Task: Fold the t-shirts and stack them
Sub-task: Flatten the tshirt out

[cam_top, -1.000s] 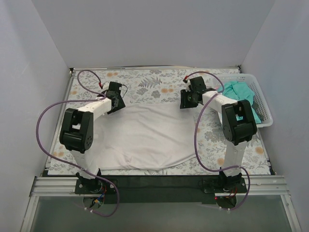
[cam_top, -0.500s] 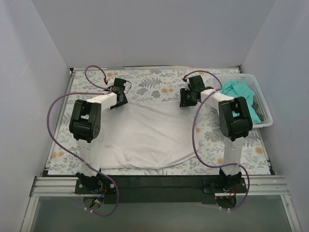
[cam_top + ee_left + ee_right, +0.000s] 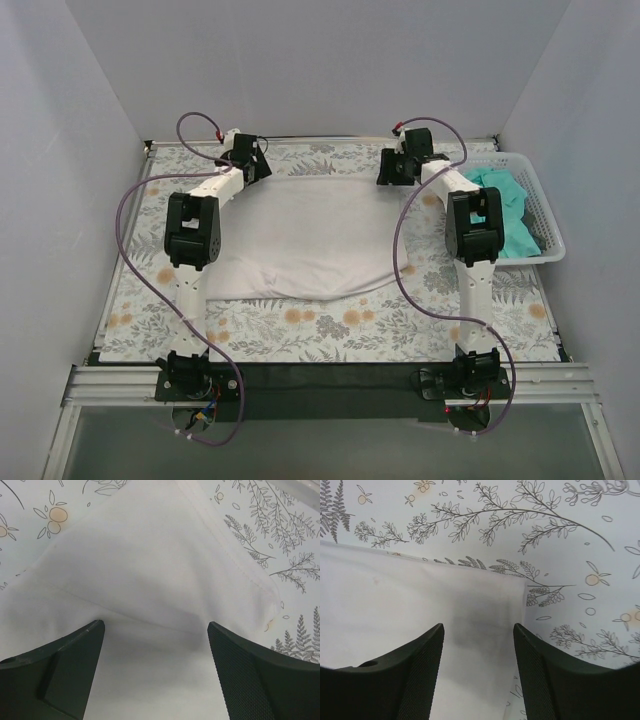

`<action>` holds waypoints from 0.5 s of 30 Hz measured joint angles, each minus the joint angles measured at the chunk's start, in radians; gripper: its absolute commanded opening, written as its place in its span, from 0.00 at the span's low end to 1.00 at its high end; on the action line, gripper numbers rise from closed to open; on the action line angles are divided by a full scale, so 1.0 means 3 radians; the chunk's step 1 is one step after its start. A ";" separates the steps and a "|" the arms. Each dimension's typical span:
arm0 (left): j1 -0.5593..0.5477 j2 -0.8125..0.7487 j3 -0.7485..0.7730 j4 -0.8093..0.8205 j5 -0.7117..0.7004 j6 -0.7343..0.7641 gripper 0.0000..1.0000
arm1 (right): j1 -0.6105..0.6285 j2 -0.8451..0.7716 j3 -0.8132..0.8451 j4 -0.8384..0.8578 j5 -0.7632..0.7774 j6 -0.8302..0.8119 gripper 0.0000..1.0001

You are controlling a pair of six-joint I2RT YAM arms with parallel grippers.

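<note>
The white t-shirt (image 3: 310, 235) lies spread flat on the flowered table cover, towards the far side. My left gripper (image 3: 256, 166) is at its far left corner and my right gripper (image 3: 390, 172) at its far right corner. In the left wrist view the left gripper (image 3: 154, 635) is open, with white cloth (image 3: 150, 570) lying flat under the gap. In the right wrist view the right gripper (image 3: 478, 630) is open over the shirt's corner (image 3: 485, 600). The teal-green t-shirt (image 3: 505, 210) lies bunched in the basket.
The white lattice basket (image 3: 548, 235) stands at the right edge of the table. White walls close in the left, far and right sides. Both arms stretch across the table's left and right sides, with purple cables (image 3: 400, 250) looping beside them.
Both arms have stretched out towards the far wall. The white shirt has slid away from the near edge with them, baring a strip of flowered cover in front.
</note>
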 measured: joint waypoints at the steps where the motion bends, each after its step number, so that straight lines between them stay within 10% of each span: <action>1: 0.0008 0.0005 0.0019 0.0000 0.0041 0.0010 0.78 | -0.0014 0.0008 0.0034 -0.0032 0.0006 -0.0003 0.59; 7: 0.0017 -0.0546 -0.0470 -0.0089 0.0136 0.0013 0.78 | -0.0014 -0.0427 -0.0384 -0.0137 0.0020 0.0031 0.60; 15: -0.0048 -0.2640 -0.1981 -0.0301 0.0266 -0.0272 0.78 | 0.0196 -0.2076 -0.1968 -0.0148 0.0074 0.0248 0.51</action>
